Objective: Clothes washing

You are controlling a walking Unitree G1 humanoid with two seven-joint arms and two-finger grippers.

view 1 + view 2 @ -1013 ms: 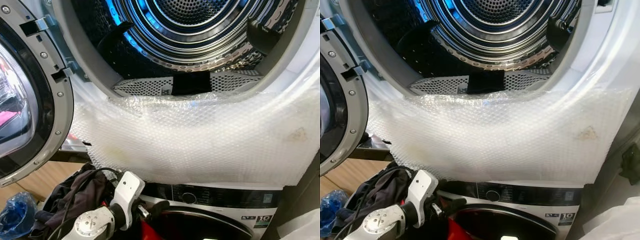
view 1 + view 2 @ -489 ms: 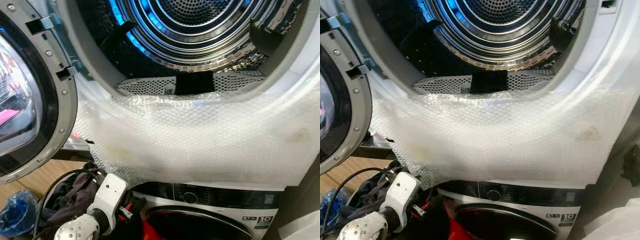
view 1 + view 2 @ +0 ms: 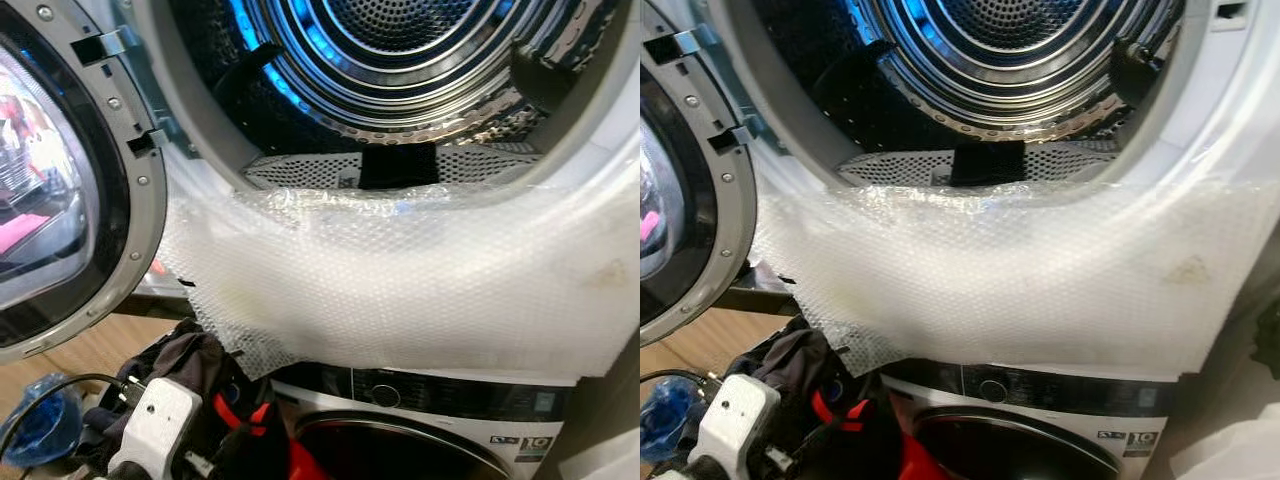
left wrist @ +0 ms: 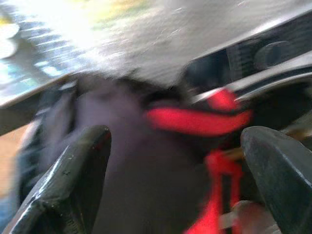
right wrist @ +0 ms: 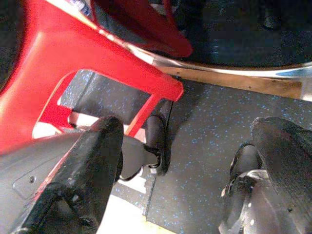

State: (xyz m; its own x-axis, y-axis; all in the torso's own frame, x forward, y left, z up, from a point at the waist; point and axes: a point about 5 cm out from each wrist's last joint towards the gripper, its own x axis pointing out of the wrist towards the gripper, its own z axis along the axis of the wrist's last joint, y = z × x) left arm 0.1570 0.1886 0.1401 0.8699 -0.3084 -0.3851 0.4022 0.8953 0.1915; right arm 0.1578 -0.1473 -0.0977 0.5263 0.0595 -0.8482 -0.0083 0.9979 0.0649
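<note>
Laundry, a heap of dark grey and black clothes with red trim (image 3: pixel 185 375), sits low at your left, just below the sheet of white bubble wrap (image 3: pixel 400 280) draped over the lip of the open steel drum (image 3: pixel 400 70), probably to shield that rim. Your left gripper (image 4: pixel 175 180) points into the heap, fingers spread wide, though blur hides any contact. Your right gripper (image 5: pixel 187 170) hangs open over speckled floor beside a red plastic frame (image 5: pixel 73 58).
</note>
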